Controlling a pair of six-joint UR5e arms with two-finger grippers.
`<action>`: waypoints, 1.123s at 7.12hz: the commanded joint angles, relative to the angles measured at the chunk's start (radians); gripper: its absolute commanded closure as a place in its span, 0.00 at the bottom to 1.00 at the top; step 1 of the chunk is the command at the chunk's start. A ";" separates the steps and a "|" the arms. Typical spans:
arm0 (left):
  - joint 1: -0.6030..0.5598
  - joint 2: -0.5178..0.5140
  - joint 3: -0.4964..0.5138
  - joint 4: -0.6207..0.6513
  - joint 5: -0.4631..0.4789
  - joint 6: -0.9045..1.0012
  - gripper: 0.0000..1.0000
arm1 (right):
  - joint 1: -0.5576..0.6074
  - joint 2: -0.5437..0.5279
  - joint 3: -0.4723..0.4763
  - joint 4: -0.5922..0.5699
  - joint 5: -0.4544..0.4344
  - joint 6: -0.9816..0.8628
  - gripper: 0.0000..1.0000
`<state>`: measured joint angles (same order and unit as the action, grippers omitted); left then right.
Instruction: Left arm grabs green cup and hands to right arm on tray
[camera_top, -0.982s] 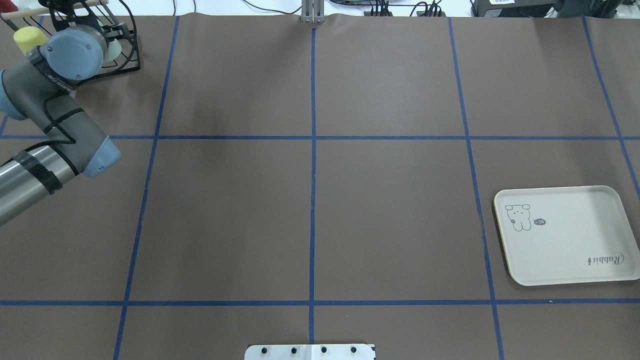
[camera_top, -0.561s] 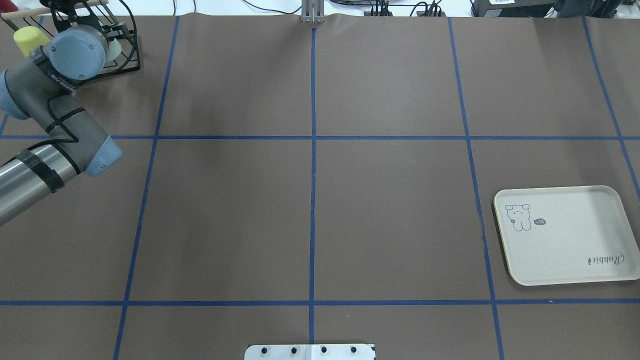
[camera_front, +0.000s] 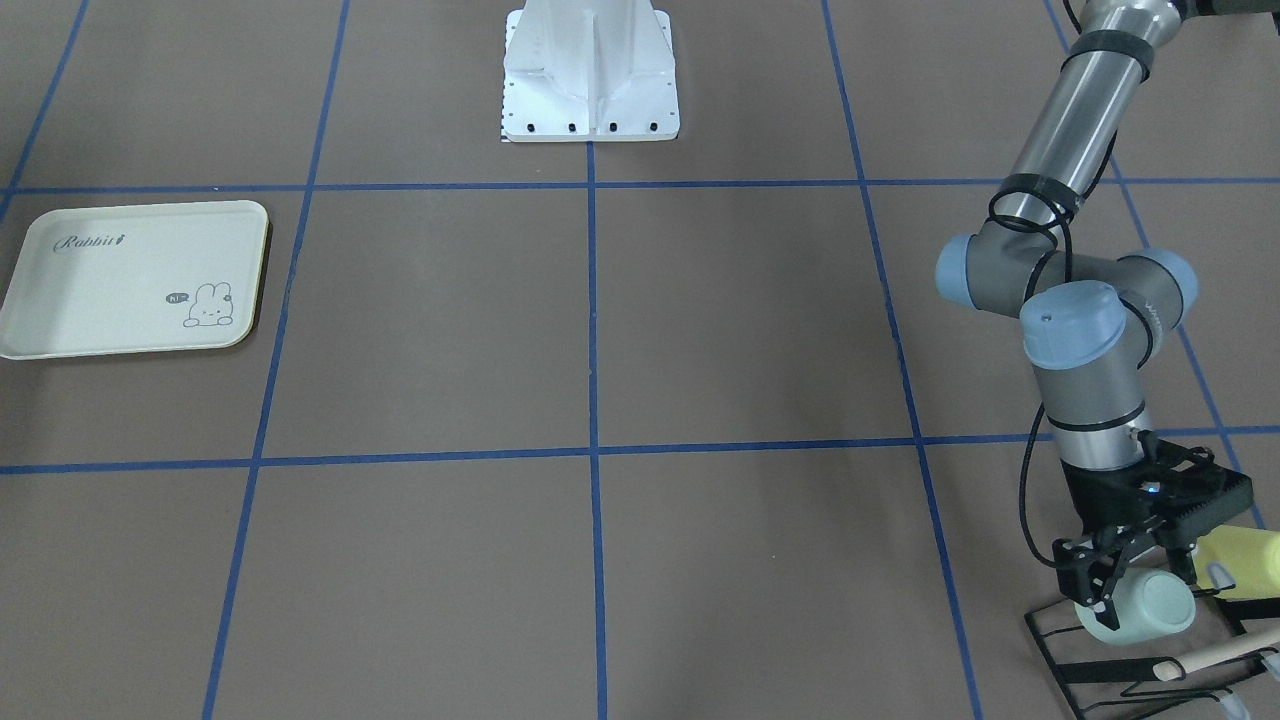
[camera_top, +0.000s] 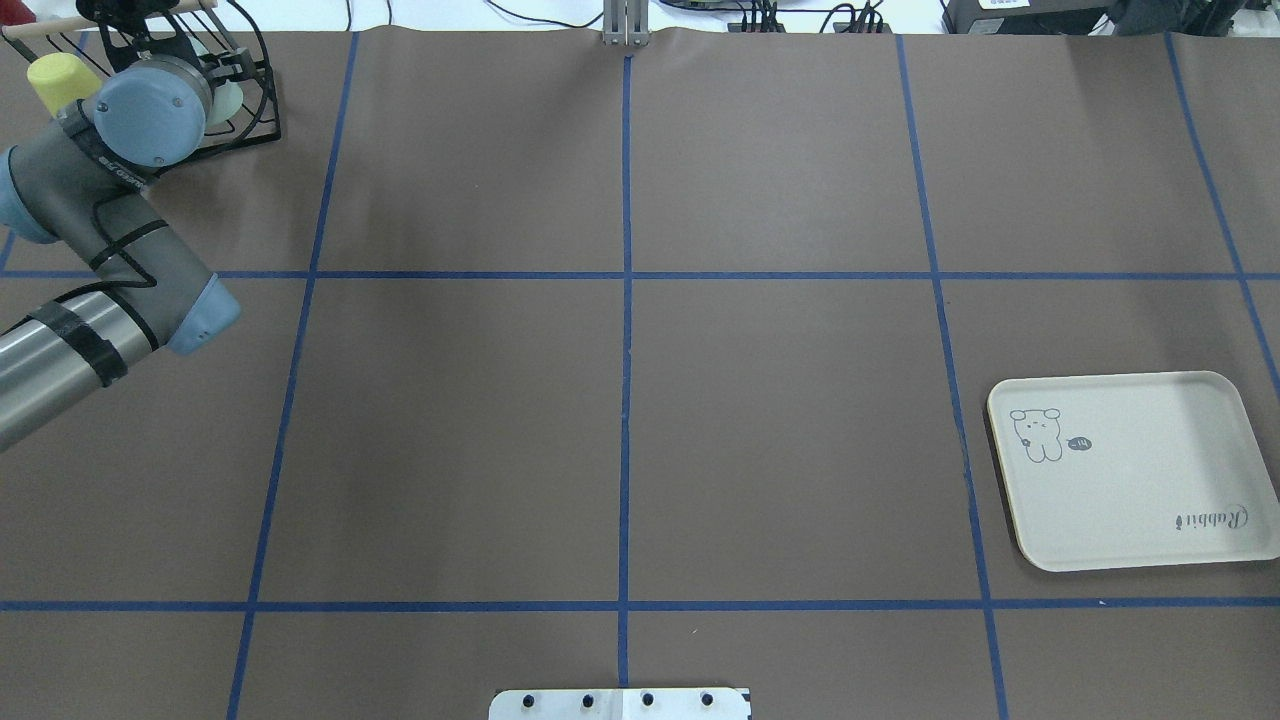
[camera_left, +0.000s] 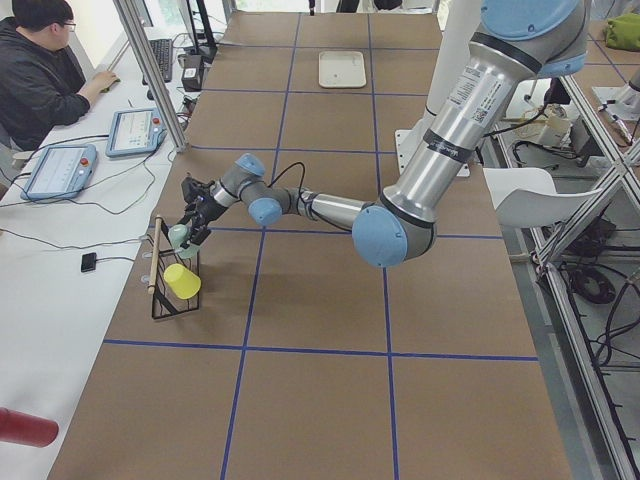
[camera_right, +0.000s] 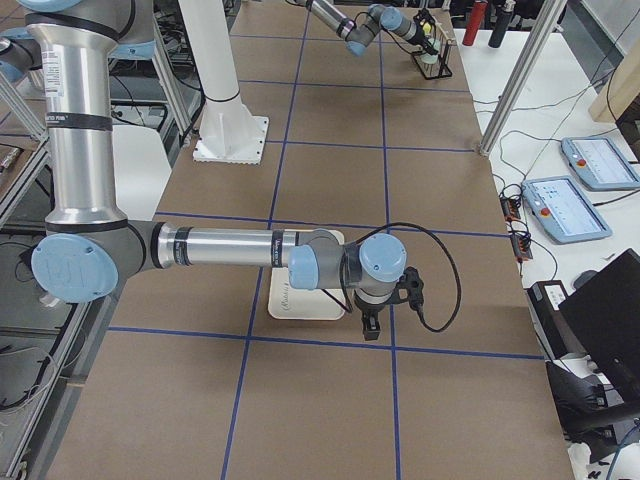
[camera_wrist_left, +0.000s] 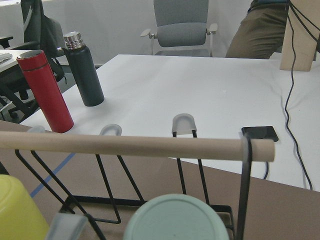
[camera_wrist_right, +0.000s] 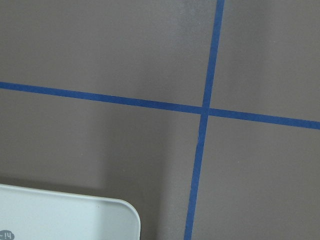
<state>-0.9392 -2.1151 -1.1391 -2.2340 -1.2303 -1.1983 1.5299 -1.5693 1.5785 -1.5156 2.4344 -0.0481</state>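
**Grasp Stage: Left End Effector Positioned at the Green Cup**

**Front-facing view.** The left arm (camera_front: 1085, 330) reaches to the corner of the tabletop (camera_front: 450, 330) on the robot's left, at the operators' edge. The left end effector (camera_front: 1150, 585) points down into a black wire rack (camera_front: 1060, 640). The green cup (camera_front: 1140, 610) lies on its side in this rack, just beside a yellow cup (camera_front: 1245, 560). One finger stands on each side of the green cup. The tray (camera_front: 100, 300) lies near the opposite, right-hand edge of the tabletop.

**Overhead view.** The arm hides most of the left end effector. Only a sliver of the green cup shows in the rack.

**Left wrist view.** The cup's round end fills the lower middle, below a wooden dowel (camera_wrist_left: 135, 145). A pale rack-prong cap (camera_wrist_left: 65, 225) shows with a gap between it and the cup. The fingers are spread and grip nothing.

**Exterior right view.** The right arm (camera_right: 230, 248) holds the right end effector (camera_right: 368, 328) over the tray's edge. Its finger state cannot be told.

**Step in hand.** The task appears to be at the grasp. The handover has not begun.

**Next move.** The fingers should close squarely on the cup wall. The lift should then clear the dowel, the rack wires and the yellow cup before the cup is carried toward the right arm.
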 joint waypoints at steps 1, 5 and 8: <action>-0.004 0.000 0.001 -0.001 0.002 0.002 0.21 | 0.000 0.000 0.000 0.000 0.000 0.001 0.01; -0.015 0.000 -0.023 -0.004 0.002 0.006 0.78 | -0.001 0.000 0.000 0.000 0.002 0.001 0.01; -0.033 0.009 -0.074 -0.001 0.000 0.023 0.86 | 0.001 0.000 0.000 0.000 0.002 -0.001 0.01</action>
<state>-0.9664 -2.1120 -1.1905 -2.2358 -1.2300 -1.1863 1.5296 -1.5693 1.5785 -1.5156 2.4359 -0.0479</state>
